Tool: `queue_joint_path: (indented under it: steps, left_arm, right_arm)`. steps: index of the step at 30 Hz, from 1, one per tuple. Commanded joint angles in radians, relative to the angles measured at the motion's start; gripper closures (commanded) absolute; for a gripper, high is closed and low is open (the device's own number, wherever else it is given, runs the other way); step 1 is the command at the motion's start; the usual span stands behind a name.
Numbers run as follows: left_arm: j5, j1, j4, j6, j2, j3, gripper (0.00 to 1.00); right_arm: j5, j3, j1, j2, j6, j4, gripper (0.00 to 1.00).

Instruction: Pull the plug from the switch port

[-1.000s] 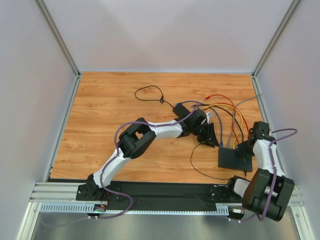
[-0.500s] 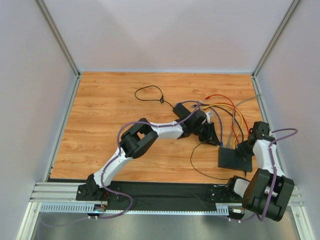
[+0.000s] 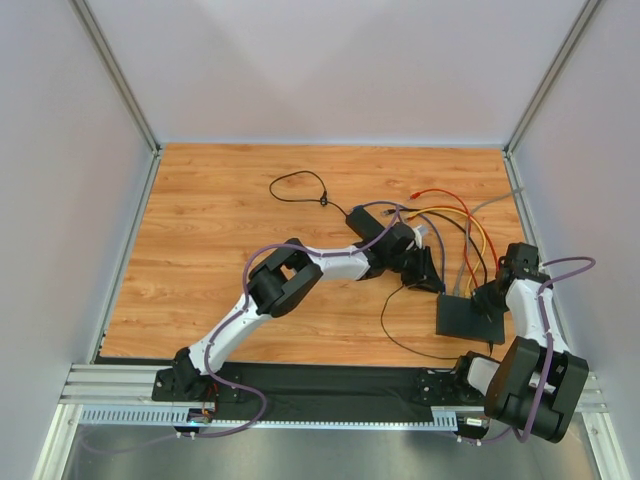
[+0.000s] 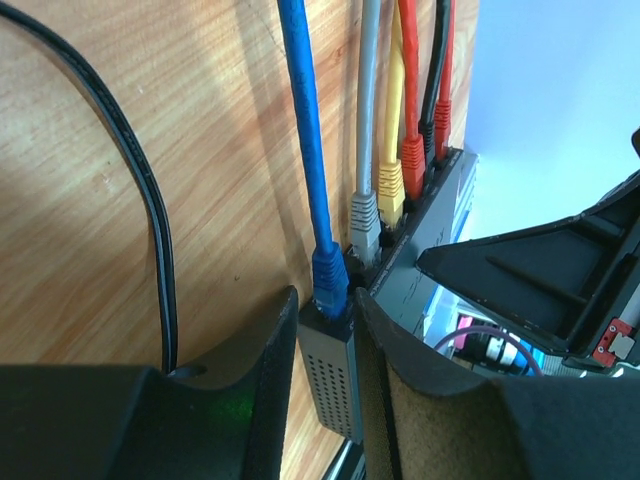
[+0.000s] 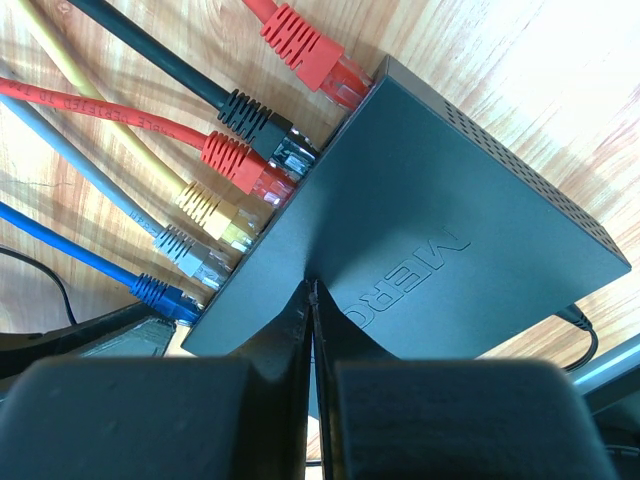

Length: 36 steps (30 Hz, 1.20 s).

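Note:
The flat black switch point(image 3: 468, 318) lies at the right of the table. Along its far edge sit a blue plug point(image 4: 328, 280), then grey, yellow, red, black and red plugs. My left gripper point(image 4: 328, 298) is open with a narrow gap. Its fingers point(image 4: 275, 340) straddle the switch's perforated end point(image 4: 335, 375) right at the blue plug, with small gaps on both sides. In the top view it point(image 3: 432, 280) is at the switch's far left corner. My right gripper point(image 5: 315, 290) is shut, with its tips resting on the switch's top point(image 5: 450, 230). The blue plug also shows in the right wrist view point(image 5: 160, 293).
Most of the coloured network cables point(image 3: 465, 225) arc from the switch toward the back left. A thin black cable point(image 3: 392, 322) curves in front of the switch and another loops at the back point(image 3: 300, 185). A black adapter brick point(image 3: 360, 215) lies beside the left forearm. The right wall is close.
My left gripper has moved slightly right, close to the switch's corner at the blue plug. The right arm and the switch have not moved.

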Motion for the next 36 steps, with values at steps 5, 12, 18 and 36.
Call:
queue_joint_path:
  steps: [5, 12, 18, 36]
  left_arm:
    - [0.013, -0.015, 0.030, -0.023, 0.039, 0.050, 0.64]
    - [0.042, -0.019, 0.124, -0.060, 0.041, 0.001, 0.66]
    - [0.041, -0.025, 0.135, -0.058, 0.042, -0.012, 0.71]
    - [-0.106, -0.019, 0.593, -0.121, 0.033, -0.232, 1.00]
  right_arm:
    - [0.019, -0.008, 0.002, 0.017, -0.003, 0.018, 1.00]
    - [0.022, -0.015, 0.004, 0.021, -0.004, 0.024, 0.99]
    - [0.015, -0.021, 0.002, 0.025, -0.003, 0.029, 1.00]
    - [0.048, -0.054, 0.004, 0.051, 0.011, 0.041, 1.00]
